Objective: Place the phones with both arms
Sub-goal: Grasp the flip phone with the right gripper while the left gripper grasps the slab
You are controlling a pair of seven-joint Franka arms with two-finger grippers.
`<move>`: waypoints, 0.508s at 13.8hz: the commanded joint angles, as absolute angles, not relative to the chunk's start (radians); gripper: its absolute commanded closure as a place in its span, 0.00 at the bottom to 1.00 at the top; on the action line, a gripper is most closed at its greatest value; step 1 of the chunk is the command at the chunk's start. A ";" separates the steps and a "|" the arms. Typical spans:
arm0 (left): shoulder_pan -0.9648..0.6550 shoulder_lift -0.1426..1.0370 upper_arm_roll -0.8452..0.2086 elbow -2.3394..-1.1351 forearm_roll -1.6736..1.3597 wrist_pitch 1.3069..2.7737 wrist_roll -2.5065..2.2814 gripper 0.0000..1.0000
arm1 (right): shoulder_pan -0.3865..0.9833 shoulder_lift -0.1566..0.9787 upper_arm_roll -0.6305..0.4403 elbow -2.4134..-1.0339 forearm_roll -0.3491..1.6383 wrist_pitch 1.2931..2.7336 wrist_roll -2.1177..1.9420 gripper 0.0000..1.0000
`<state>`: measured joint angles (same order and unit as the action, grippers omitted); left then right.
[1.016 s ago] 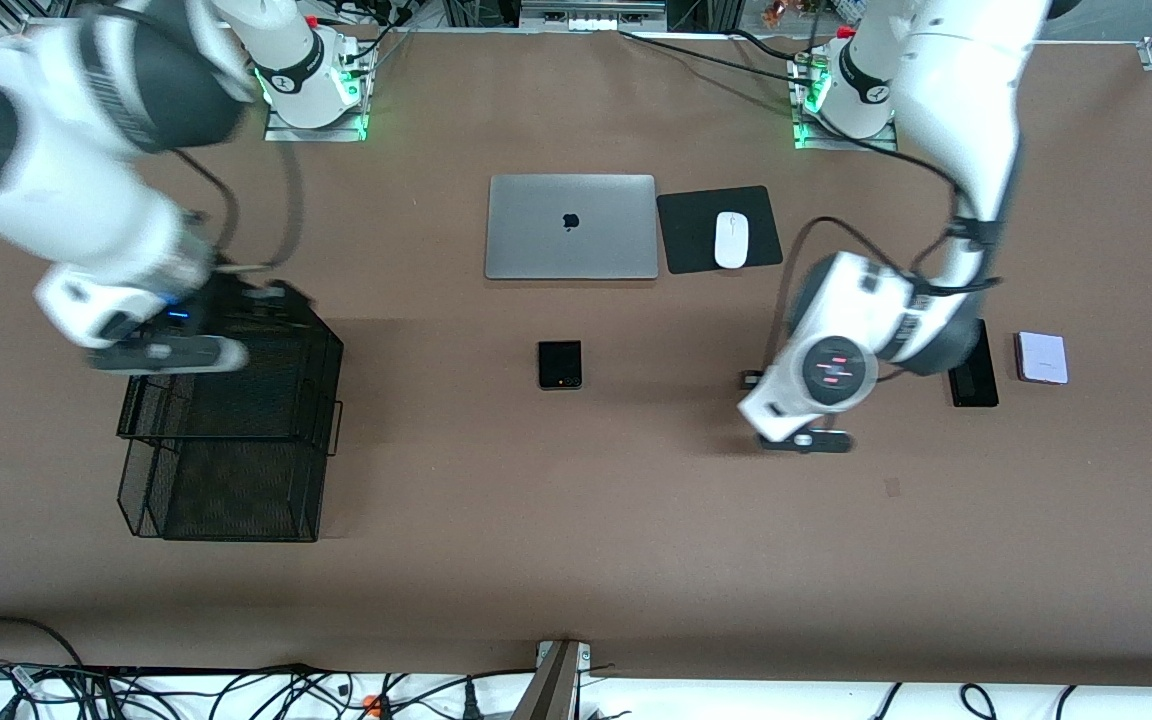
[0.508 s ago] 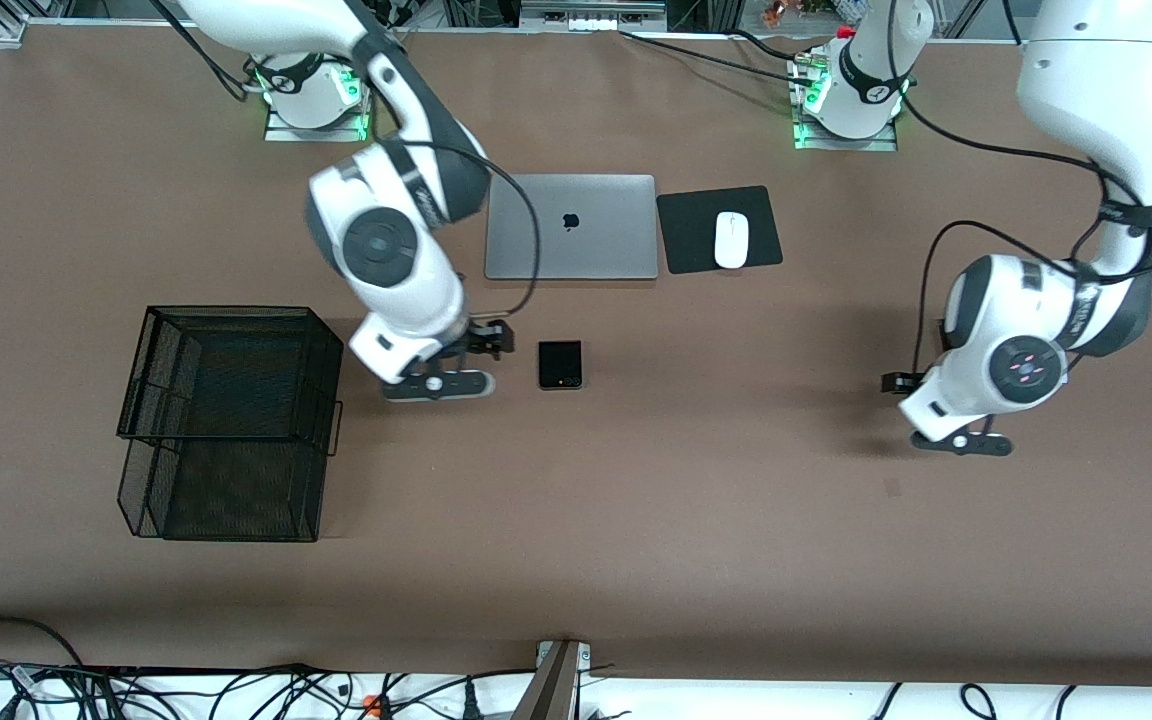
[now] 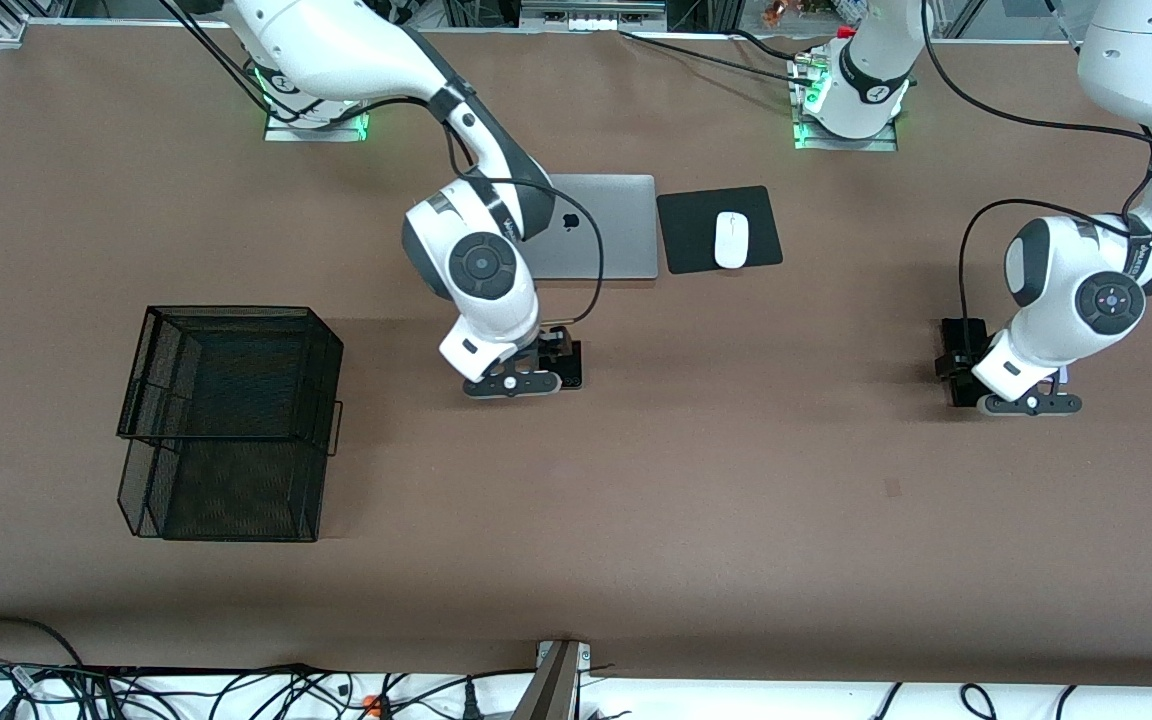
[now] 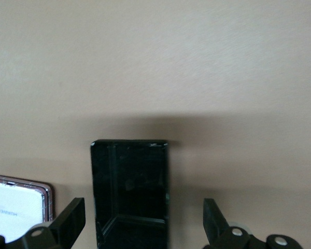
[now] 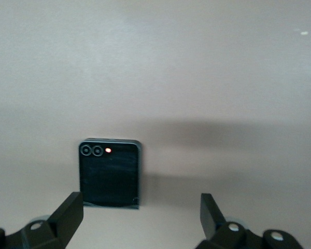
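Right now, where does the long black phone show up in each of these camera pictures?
Front view: the long black phone lies toward the left arm's end of the table, mostly hidden under the left gripper.
Left wrist view: it lies between the open fingers.
Right wrist view: not in it.
Shared landmark: the lavender-white phone beside it.

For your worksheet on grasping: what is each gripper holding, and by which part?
Nothing. The left gripper is open over the long black phone; the right gripper, open, over the small black phone.
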<state>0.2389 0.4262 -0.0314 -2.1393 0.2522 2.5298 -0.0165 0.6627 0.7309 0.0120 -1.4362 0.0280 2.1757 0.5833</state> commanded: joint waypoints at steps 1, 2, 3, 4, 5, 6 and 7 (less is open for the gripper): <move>0.294 0.382 -0.052 -2.212 0.276 2.588 0.020 0.00 | 0.690 0.778 0.000 -1.405 0.021 2.238 0.626 0.00; 0.310 0.383 -0.052 -2.226 0.276 2.615 0.023 0.00 | 0.693 0.788 0.000 -1.405 0.020 2.264 0.647 0.00; 0.319 0.387 -0.054 -2.233 0.273 2.643 0.020 0.00 | 0.701 0.799 0.000 -1.405 0.018 2.281 0.658 0.00; 0.328 0.393 -0.055 -2.233 0.264 2.654 0.014 0.00 | 0.709 0.808 -0.002 -1.405 0.015 2.283 0.664 0.00; 0.330 0.394 -0.055 -2.233 0.261 2.655 0.014 0.00 | 0.716 0.818 -0.005 -1.405 0.015 2.283 0.664 0.00; 0.336 0.394 -0.055 -2.233 0.261 2.655 0.014 0.00 | 0.724 0.824 -0.006 -1.405 0.008 2.284 0.666 0.00; 0.340 0.394 -0.057 -2.233 0.259 2.660 0.014 0.00 | 0.726 0.830 -0.006 -1.405 0.005 2.284 0.678 0.00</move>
